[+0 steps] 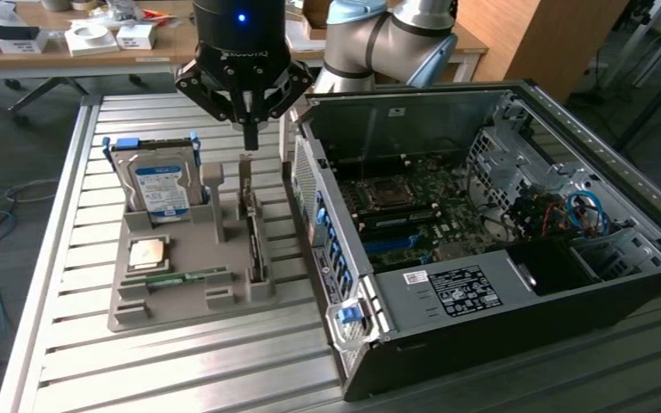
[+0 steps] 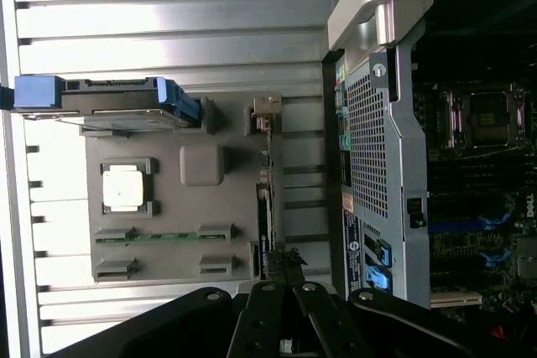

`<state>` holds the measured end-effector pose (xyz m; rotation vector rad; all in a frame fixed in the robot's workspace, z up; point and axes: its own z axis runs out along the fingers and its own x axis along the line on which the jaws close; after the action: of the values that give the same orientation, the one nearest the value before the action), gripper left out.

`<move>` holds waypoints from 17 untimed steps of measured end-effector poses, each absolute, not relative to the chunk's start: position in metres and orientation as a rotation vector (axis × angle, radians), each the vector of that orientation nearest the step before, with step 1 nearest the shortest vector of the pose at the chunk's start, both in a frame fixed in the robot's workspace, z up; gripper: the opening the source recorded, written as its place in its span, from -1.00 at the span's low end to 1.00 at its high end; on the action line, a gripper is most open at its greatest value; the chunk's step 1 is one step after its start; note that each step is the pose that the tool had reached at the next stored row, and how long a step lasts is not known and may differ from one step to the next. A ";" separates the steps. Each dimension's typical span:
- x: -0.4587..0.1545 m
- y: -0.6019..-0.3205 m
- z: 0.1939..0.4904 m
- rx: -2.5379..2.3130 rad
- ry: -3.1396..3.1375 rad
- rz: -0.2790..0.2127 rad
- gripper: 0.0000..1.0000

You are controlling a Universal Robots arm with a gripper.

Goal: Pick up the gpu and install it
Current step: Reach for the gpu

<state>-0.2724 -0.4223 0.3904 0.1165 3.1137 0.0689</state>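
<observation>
The gpu (image 1: 257, 248) stands on its edge in a slot of the grey holder tray (image 1: 193, 305), a thin dark card between two posts. My gripper (image 1: 250, 140) hangs above the card's far end, its fingers shut together with nothing between them and clear air below the tips. In the wrist view the gpu (image 2: 267, 199) appears edge-on as a narrow strip, and the gripper (image 2: 289, 259) sits over one end of it. The open computer case (image 1: 606, 284) lies at the exterior view's right, its motherboard (image 1: 416, 211) exposed.
On the tray also stand a hard drive (image 1: 161, 183) with blue rails, a processor chip (image 1: 147, 254) and a green memory stick (image 1: 182, 279). The case's perforated rear wall (image 2: 377, 140) rises close beside the tray. Slatted metal tabletop (image 1: 193, 370) surrounds everything.
</observation>
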 end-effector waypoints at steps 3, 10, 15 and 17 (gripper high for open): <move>-0.272 -0.422 0.390 0.117 3.114 0.069 -0.79; -0.273 -0.430 0.390 0.117 3.114 0.069 -0.79; -0.274 -0.437 0.390 0.117 3.114 0.069 -0.79; -0.274 -0.437 0.390 0.117 3.114 0.069 -0.79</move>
<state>-0.2738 -0.4369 0.3904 0.1167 3.1136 0.0690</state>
